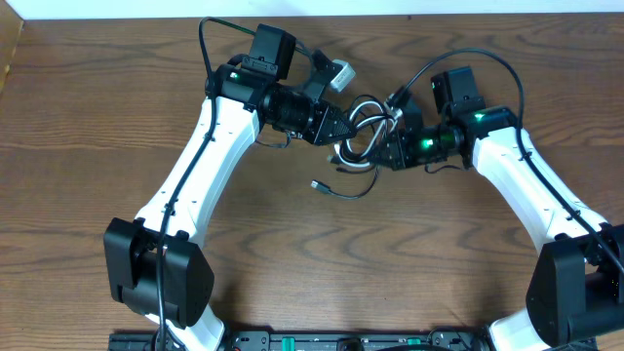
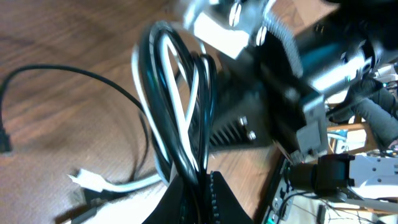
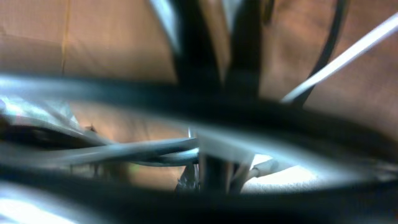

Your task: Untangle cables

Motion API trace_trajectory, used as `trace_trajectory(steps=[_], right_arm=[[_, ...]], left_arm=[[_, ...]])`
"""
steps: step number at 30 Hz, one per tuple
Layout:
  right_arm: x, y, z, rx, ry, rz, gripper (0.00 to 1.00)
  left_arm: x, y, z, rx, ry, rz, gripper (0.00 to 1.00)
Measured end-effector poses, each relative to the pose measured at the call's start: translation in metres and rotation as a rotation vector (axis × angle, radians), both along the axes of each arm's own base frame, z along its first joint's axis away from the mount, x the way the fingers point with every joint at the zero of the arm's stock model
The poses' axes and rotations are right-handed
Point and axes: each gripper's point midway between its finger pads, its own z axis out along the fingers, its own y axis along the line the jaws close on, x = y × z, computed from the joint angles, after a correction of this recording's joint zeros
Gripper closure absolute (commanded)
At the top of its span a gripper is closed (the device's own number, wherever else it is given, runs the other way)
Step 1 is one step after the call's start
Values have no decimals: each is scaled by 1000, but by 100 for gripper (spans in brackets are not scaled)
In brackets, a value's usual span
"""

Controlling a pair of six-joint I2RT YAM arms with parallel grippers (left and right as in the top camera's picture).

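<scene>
The cables [image 1: 363, 132] form a black-and-white knotted bundle held between my two grippers at the table's upper middle. My left gripper [image 1: 343, 125] is shut on several black and white loops [image 2: 177, 106], pinched at its fingertips [image 2: 202, 186]. My right gripper [image 1: 383, 148] reaches into the bundle from the right and looks shut on its cords [image 3: 208, 165]; blurred cords very close to the lens cross that view. A black cord tail with a small plug [image 1: 318, 184] hangs in the air below the bundle. A white plug end [image 2: 87, 180] hangs above the wood.
The brown wooden table [image 1: 117, 117] lies all around. Thicker black arm wires [image 1: 207, 49] arch over both wrists. The arm bases [image 1: 156, 273] stand at the front left and front right. The table's far edge [image 1: 97, 19] runs along the top.
</scene>
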Motion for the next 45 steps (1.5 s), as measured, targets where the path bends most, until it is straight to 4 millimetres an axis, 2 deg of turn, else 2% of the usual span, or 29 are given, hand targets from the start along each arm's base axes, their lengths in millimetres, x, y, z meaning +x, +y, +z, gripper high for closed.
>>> trace_trajectory(steps=[6,10,15,16,18,26,30,37,41,45], right_arm=[[28,-1,7,7,-57,-101,99],[34,-7,1,-41,-42,-168,98],[34,-11,-4,-73,-14,-204,59],[33,-12,-5,-78,-8,-208,53],[29,-14,-8,-89,12,-210,50],[8,-36,-14,-119,127,-223,50],[1,-49,8,-106,103,-242,51],[-2,-46,69,-9,-44,-273,57],[2,-43,73,20,16,-356,66],[9,-33,68,40,89,-434,68]], left_arm=[[-8,0,-3,18,35,-6,93],[-11,-3,-4,19,36,-15,93],[-10,-2,-5,27,33,-12,93],[-9,-1,-6,35,32,-9,92],[-8,0,-7,46,28,-4,93],[-6,3,-11,73,19,7,93],[-5,4,-12,81,16,11,93],[-5,4,-13,89,13,14,93],[-4,4,-13,88,13,15,92],[-4,4,-13,90,13,17,93]])
